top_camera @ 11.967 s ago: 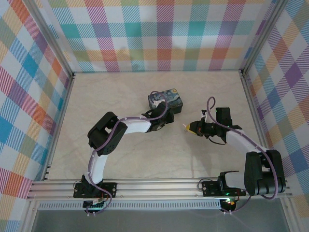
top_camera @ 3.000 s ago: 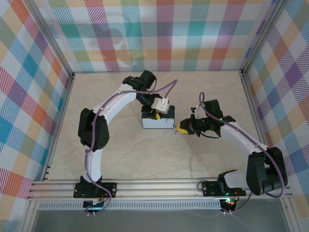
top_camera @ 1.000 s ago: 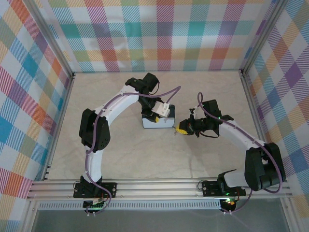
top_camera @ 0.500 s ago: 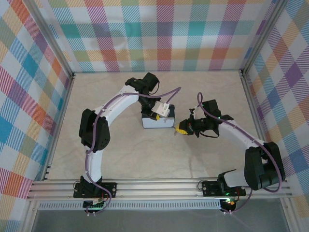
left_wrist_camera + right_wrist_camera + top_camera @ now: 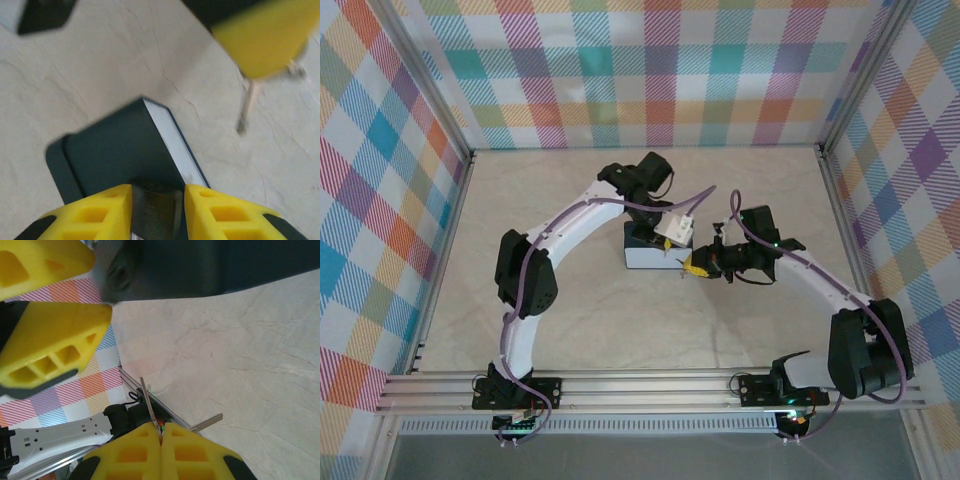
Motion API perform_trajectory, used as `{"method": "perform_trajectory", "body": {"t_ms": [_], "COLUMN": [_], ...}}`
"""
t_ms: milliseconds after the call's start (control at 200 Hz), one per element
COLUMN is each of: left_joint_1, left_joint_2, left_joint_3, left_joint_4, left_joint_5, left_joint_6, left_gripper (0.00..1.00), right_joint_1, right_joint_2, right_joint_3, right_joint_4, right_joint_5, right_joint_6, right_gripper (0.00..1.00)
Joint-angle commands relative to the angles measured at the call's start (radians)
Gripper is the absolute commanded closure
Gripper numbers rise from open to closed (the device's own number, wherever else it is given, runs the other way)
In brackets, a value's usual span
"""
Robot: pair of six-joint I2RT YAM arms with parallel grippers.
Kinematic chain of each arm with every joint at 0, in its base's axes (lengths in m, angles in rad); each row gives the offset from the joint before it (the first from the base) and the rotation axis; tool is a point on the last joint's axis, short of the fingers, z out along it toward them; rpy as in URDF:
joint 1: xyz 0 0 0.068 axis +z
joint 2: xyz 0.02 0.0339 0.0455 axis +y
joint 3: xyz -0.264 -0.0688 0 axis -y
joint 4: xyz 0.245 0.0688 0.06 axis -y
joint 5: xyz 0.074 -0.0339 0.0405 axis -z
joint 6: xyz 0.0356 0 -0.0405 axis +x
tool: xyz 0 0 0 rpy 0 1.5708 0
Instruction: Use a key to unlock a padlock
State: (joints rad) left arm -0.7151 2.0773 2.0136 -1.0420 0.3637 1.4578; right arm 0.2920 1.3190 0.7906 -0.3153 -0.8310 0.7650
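Two arms meet at the middle of the pale table (image 5: 570, 320), ringed by plaid walls (image 5: 650, 80). The left arm loops out to the far side and bends back over a dark-blue box (image 5: 645, 257), which lies with its white face towards the near side. The left gripper (image 5: 157, 194) hangs right over the box. A dark grey piece (image 5: 155, 210) fills the gap between its yellow fingers, though I cannot tell whether they are clamped on it or merely flank it. I also cannot tell whether that piece is the padlock, which I cannot pick out anywhere for certain.

The right arm reaches in from the right. The right gripper (image 5: 161, 429) is clenched, its yellow fingers pressed together on a thin metal key (image 5: 245, 107). The key's shaft hangs down clear of the table, just beside the box's near right corner. The two grippers sit close together, the right one a little nearer and further right.
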Motion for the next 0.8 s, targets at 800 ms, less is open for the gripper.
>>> {"method": "perform_trajectory", "body": {"t_ms": [800], "left_joint_1": [0.058], "left_joint_2": [0.009], "left_joint_3": [0.068], "left_joint_4": [-0.082], "left_joint_5": [0.040], "left_joint_6": [-0.062], "left_gripper": [0.39], "right_joint_1": [-0.070], "right_joint_2": [-0.031], "right_joint_3": [-0.021], "right_joint_4": [0.008], "right_joint_5": [-0.038], "right_joint_6": [-0.055], "right_gripper": [0.99]}}
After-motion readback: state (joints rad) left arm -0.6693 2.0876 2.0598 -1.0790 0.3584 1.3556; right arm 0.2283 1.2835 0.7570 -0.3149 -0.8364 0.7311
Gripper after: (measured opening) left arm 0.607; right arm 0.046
